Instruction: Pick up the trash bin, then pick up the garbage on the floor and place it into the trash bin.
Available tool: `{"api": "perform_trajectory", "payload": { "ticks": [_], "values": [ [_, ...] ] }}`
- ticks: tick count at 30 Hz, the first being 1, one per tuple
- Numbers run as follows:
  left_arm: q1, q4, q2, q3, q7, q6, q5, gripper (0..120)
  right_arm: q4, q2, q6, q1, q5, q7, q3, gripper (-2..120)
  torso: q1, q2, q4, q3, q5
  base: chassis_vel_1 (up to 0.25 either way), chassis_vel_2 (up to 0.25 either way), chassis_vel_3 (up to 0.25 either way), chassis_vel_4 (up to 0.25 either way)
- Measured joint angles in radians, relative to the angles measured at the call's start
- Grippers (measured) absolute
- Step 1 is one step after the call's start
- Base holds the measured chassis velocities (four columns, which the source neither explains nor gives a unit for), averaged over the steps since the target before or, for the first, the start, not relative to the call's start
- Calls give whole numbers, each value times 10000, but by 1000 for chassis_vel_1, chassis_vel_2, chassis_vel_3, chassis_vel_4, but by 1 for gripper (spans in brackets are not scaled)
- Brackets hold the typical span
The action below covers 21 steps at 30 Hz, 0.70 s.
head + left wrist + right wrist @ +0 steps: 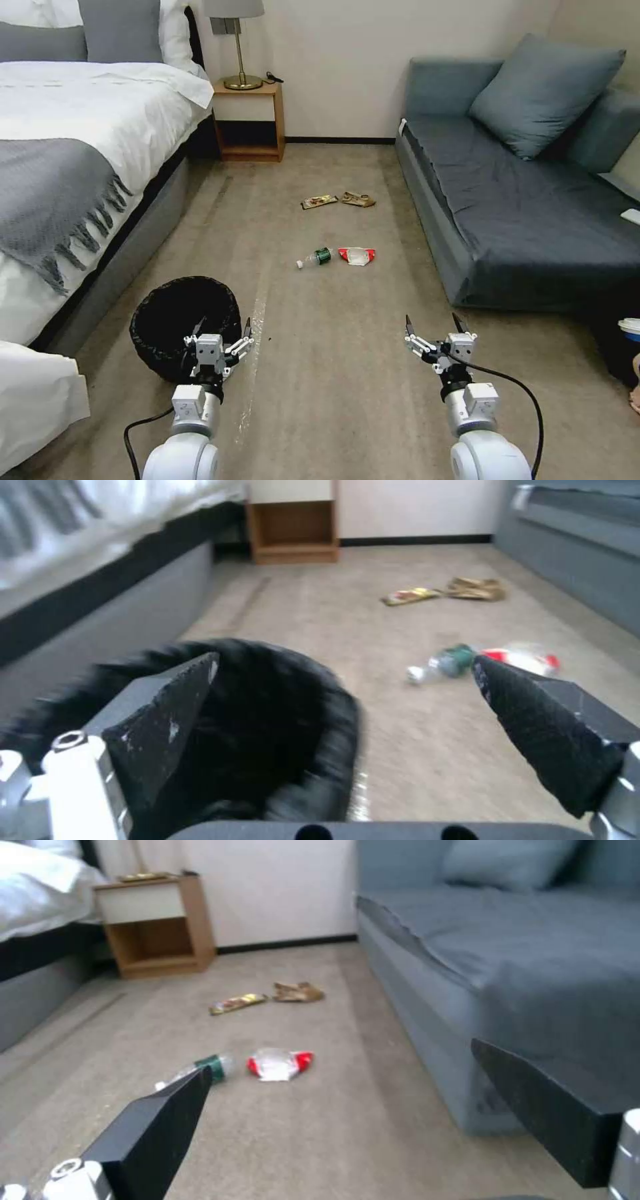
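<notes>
My left claw (223, 329) hangs wide over the trash bin (167, 313) by the bed (80, 167); my right claw (433, 327) spreads wide above open carpet (333, 373). Garbage (337, 256) lies ahead, sofa (507, 220) flanking.

Even indoor light, soft shadows; head view sharp, left wrist view motion-blurred, right wrist slightly soft

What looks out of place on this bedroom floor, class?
Four litter pieces lie loose on the carpet between bed and sofa: a bottle on its side beside a red-white wrapper, and farther off a gold wrapper beside a tan one. The bin stands upright, nothing spilled.
</notes>
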Motion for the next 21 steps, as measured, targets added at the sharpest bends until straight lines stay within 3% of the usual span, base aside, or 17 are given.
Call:
{"api": "perform_trajectory", "payload": {
  "ticks": [4,5,9,10,14,21],
  "values": [
    [-576,-373,438,-505,-623,1348,-942,100,981,-367,-1345,-267,1341,373,600,100,0,0,0,0,0,0,0,0,0],
    [-576,-373,438,-505,-623,1348,-942,100,981,-367,-1345,-267,1341,373,600,100,0,0,0,0,0,0,0,0,0],
    [-1129,-730,856,-986,-1222,2640,-1845,100,1956,-731,-2677,-534,2665,738,1202,100,0,0,1,0,-3,0,0,0,0],
    [-1129,-730,856,-986,-1222,2640,-1845,100,1956,-731,-2677,-534,2665,738,1202,100,0,0,1,0,-3,0,0,0,0],
    [-1689,-1095,1285,-1473,-1826,3952,-2754,100,2916,-1091,-4006,-798,3977,1103,1804,100,0,0,0,0,-3,0,0,0,0],
    [-2180,-1437,1660,-1867,-2286,5030,-3586,99,3667,-1379,-5046,-1008,5007,1388,2265,100,0,-1,2,1,-14,0,0,0,0]
  ]
}}
